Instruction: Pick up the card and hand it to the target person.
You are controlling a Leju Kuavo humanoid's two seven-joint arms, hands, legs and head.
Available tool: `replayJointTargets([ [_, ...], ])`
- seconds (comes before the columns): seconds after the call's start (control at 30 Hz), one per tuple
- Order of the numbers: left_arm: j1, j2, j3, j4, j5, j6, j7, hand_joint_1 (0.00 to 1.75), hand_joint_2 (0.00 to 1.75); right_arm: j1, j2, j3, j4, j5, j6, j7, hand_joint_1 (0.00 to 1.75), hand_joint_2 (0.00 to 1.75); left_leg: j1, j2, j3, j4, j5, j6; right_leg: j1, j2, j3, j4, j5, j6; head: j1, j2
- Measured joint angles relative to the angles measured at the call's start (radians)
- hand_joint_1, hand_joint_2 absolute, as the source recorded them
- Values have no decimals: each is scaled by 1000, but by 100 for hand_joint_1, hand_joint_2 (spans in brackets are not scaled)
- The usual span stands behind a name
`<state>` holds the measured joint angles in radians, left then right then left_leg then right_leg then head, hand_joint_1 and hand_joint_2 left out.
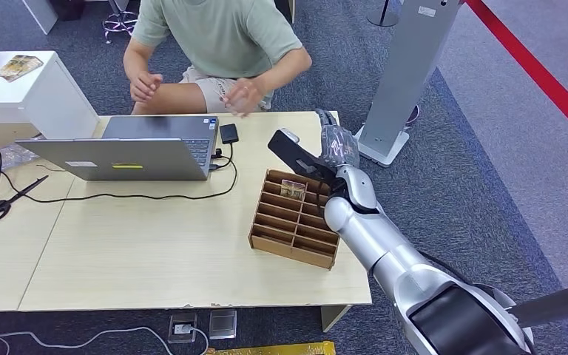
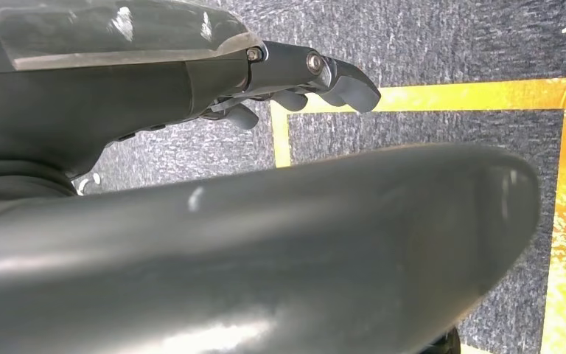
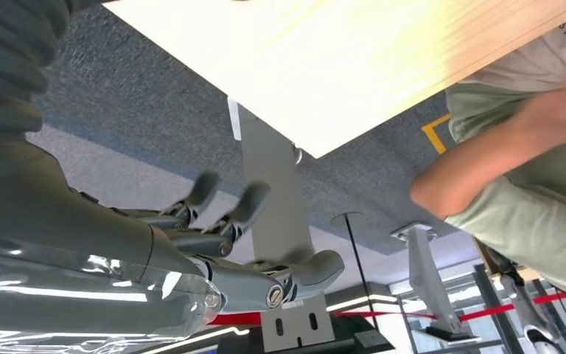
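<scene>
Grey carpet lies all around a pale table [image 1: 155, 259]. At the middle right of the head view sits a wooden rack [image 1: 293, 220]. The card [image 1: 293, 189] stands in a slot at its top, on its long edge, running left to right. It is not picked up yet. The right hand [image 1: 338, 145] hangs above the rack, fingers apart, holding nothing. The person [image 1: 218, 44] waits at the top. The left hand [image 2: 295, 81] hangs over the floor, fingers curled in, empty.
</scene>
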<state>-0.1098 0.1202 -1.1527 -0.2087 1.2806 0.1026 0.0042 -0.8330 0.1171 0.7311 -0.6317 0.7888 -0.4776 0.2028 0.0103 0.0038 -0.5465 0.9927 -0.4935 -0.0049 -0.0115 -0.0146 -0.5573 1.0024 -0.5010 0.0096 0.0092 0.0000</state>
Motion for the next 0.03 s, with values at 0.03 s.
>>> replayJointTargets([
  [0.03,0,0,0,0,0,0,0,0,0,0,-1,0,0,0,-3,0,0,175,0,0,0,0,0,0,0,0,0,0,0,0,0,0],
])
